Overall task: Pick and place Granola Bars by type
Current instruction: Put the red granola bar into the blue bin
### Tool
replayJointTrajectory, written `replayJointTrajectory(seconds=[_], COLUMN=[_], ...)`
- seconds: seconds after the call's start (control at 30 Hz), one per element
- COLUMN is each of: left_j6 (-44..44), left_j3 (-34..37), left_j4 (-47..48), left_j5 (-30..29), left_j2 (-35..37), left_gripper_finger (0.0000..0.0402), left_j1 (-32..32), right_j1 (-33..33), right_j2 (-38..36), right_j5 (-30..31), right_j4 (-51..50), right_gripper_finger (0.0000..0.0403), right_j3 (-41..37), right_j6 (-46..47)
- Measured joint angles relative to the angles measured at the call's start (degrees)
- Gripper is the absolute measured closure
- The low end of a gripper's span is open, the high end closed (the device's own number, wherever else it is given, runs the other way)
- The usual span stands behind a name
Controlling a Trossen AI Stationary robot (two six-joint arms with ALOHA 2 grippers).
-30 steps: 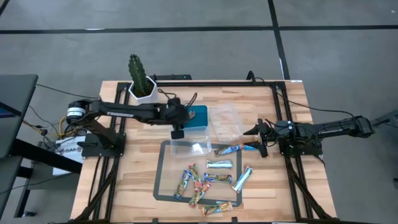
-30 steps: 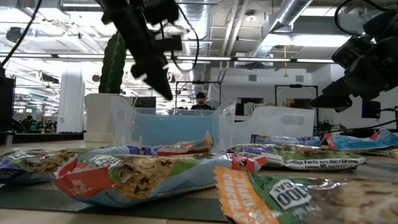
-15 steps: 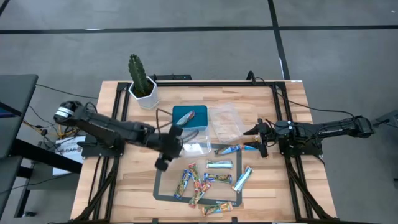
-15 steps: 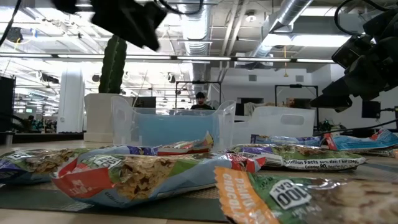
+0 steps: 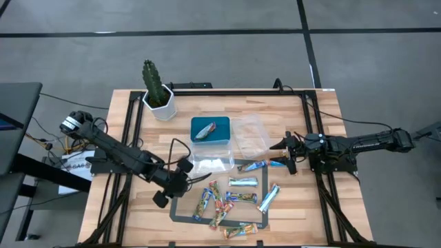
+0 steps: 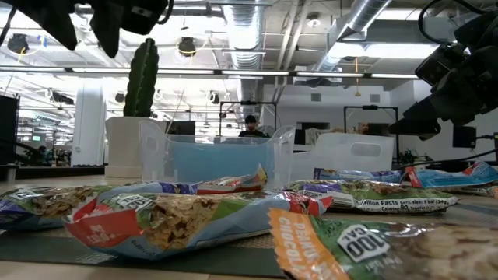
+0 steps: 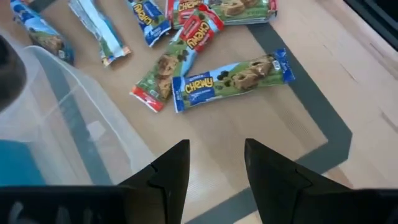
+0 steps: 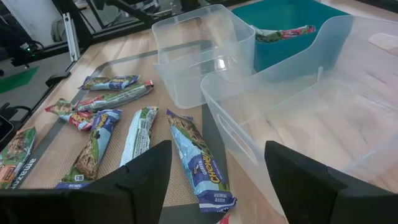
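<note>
Left claw, fingers parted and empty, hovers beside the dark mat bearing granola bars; right claw, wide and empty, waits beyond the mat.

Granola bars on mat, tubs behind.

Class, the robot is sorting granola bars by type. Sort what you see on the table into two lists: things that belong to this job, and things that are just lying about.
Part of the job:
- granola bars scattered on the mat
- teal tray with one bar in it
- two clear tubs
- left tool, open
- right tool, open

Just lying about:
- potted cactus
- cables
</note>
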State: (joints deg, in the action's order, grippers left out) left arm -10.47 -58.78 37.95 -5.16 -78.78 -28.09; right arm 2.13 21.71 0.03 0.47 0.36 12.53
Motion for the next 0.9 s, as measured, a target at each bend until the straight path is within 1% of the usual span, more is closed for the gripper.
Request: replayJointTrajectory(seconds=[0.1,0.17,0.27,0.33,0.43,0.7,0.9], left_j6=[0.1,0.1,-3.5,-5.9,-9.3,-19.3,-23.9], left_j3=[0.0,0.0,-0.1,-1.3,-5.2,-16.4,-23.2], left_j4=[-0.5,-1.3,-2.6,-2.6,-2.3,1.2,1.6], left_j5=[-0.4,-1.7,-5.2,-7.1,-7.6,-7.7,-9.1], left_j2=[0.0,0.0,-0.6,-2.5,-6.7,-20.6,-30.0], left_gripper_finger=[0.0254,0.0254,0.0254,0.0254,0.0254,0.0254,0.0254], left_j1=[-0.4,-0.4,-0.4,-0.4,0.1,0.3,0.2], right_j1=[0.0,0.0,0.0,0.0,0.0,0.0,0.0], right_j2=[0.0,0.0,0.0,0.0,0.0,0.0,0.0], right_j5=[0.0,0.0,0.0,0.0,0.0,0.0,0.0], right_j4=[0.0,0.0,0.0,0.0,0.0,0.2,0.2], right_gripper_finger=[0.0154,0.0154,0.0154,0.0154,0.0154,0.0154,0.0154], right_j3=[0.0,0.0,0.0,0.0,0.0,0.0,0.0], right_j6=[0.0,0.0,0.0,0.0,0.0,0.0,0.0])
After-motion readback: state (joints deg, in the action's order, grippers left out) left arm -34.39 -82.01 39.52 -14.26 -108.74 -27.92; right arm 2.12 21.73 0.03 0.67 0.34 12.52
